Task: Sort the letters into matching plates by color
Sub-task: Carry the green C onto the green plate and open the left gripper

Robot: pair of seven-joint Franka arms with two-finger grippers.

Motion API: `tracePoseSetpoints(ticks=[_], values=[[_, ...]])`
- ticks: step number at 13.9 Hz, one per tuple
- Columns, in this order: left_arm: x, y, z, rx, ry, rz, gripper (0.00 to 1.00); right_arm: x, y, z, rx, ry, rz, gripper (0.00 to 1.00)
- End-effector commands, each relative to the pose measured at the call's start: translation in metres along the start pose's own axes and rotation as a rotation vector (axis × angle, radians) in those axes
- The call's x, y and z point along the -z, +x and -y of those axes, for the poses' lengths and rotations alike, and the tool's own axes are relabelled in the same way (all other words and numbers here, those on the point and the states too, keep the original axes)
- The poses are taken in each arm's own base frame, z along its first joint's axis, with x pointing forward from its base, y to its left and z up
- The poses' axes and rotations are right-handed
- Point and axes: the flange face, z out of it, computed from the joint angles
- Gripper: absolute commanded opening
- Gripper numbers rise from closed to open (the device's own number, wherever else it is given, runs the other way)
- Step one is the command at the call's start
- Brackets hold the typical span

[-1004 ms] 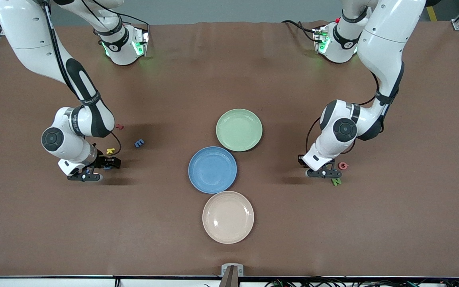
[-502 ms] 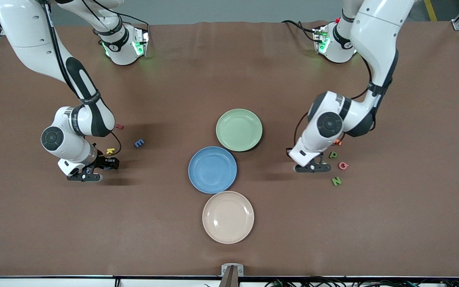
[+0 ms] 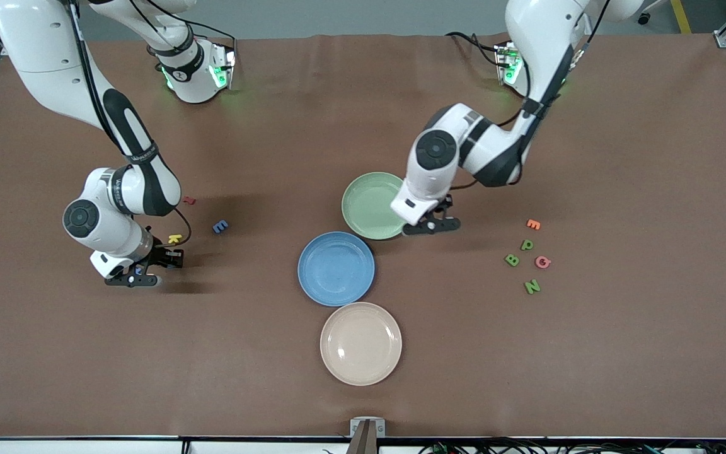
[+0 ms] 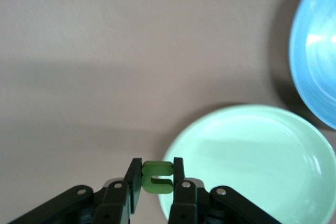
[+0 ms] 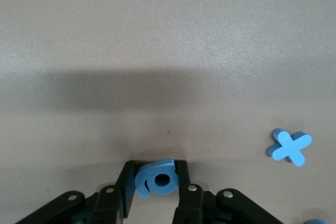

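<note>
At the right arm's end of the brown table (image 3: pixel 590 378), the right gripper (image 5: pixel 157 182) is closing its jaws around a blue letter a (image 5: pixel 156 178) lying there, a blue x (image 5: pixel 290 146) nearby. Over the pale green plate (image 4: pixel 252 156), the left gripper (image 4: pixel 157 177) is pinching a green u (image 4: pixel 157 176) by its edges. Such foam letters are probably light and squashy, needing gentle edge grips. The plates are sitting with ample bare tabletop around them.
</note>
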Motion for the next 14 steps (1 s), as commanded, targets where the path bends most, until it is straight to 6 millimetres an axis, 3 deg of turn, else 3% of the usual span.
tracePoseSetpoints(ticks=[1,4,9,12,14], values=[[-0.011,-0.015,-0.031,0.045,0.009,0.004,0.21,-0.008,-0.005,-0.001,-0.013,0.005,0.016,0.0],[-0.028,-0.036,-0.059,0.06,0.014,0.006,0.21,-0.006,-0.004,-0.002,-0.015,0.006,0.013,0.0],[-0.048,-0.057,-0.082,0.062,0.001,0.013,0.21,0.005,-0.002,0.004,-0.019,0.01,0.03,0.0],[-0.06,-0.072,-0.093,0.059,-0.015,0.029,0.21,0.046,0.007,0.018,-0.05,0.024,0.093,0.0],[-0.063,-0.076,-0.095,0.055,-0.014,0.032,0.24,0.072,0.015,0.043,-0.078,0.022,0.139,0.0]])
